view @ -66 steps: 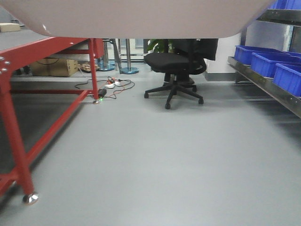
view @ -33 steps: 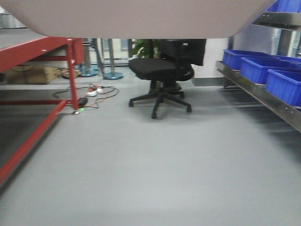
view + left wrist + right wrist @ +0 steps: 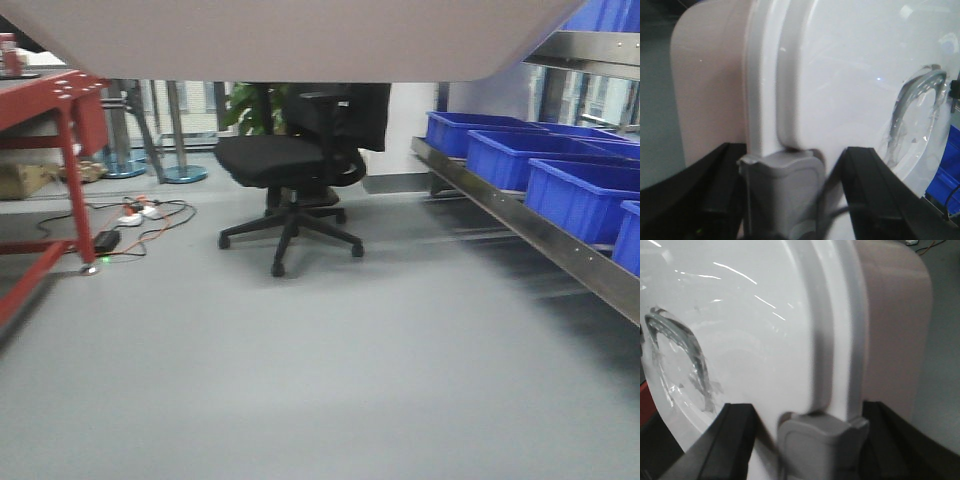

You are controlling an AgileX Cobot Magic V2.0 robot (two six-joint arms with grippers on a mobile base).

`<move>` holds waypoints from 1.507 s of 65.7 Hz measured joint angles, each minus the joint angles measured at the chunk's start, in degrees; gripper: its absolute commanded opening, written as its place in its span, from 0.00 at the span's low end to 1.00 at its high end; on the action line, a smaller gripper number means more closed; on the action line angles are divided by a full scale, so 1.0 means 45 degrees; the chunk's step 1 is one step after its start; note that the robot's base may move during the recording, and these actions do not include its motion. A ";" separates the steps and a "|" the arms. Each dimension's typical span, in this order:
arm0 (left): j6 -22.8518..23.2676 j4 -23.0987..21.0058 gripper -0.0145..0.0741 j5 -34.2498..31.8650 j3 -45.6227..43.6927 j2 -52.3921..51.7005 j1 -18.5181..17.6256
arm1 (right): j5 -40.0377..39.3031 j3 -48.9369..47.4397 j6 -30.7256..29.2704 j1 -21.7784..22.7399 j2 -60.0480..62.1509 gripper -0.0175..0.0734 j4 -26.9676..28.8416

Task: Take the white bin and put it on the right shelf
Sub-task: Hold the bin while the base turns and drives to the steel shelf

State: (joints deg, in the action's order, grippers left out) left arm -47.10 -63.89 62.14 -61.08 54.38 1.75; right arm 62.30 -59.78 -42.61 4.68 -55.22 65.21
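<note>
The white bin (image 3: 290, 40) hangs in the air, and its pinkish underside fills the top of the front view. My left gripper (image 3: 790, 170) is shut on one end of the bin (image 3: 840, 75), its black fingers (image 3: 865, 170) straddling the lid rim and a grey latch (image 3: 782, 190). My right gripper (image 3: 812, 425) is shut on the other end of the bin (image 3: 750, 330) in the same way, around its grey latch (image 3: 822, 440). The right shelf (image 3: 530, 225), a steel rack rail, runs along the right of the front view.
Several blue bins (image 3: 580, 195) sit on the right shelf, with an upper steel shelf (image 3: 590, 45) above them. A black office chair (image 3: 290, 170) stands on the grey floor ahead. A red-framed table (image 3: 60, 110) and floor cables (image 3: 130, 215) lie to the left.
The front view has swung to the right: the chair and red table slid left, and the shelf with blue bins came further into view. Both grippers keep hold of the bin.
</note>
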 measured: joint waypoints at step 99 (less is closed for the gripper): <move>0.0000 0.0000 0.44 -0.0024 0.0000 0.0000 0.0046 | 0.0000 0.0000 0.0000 0.0000 0.0000 0.70 0.0019</move>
State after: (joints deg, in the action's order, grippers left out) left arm -47.10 -63.89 62.03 -61.08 54.38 1.96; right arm 62.30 -59.78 -42.61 4.68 -55.22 65.30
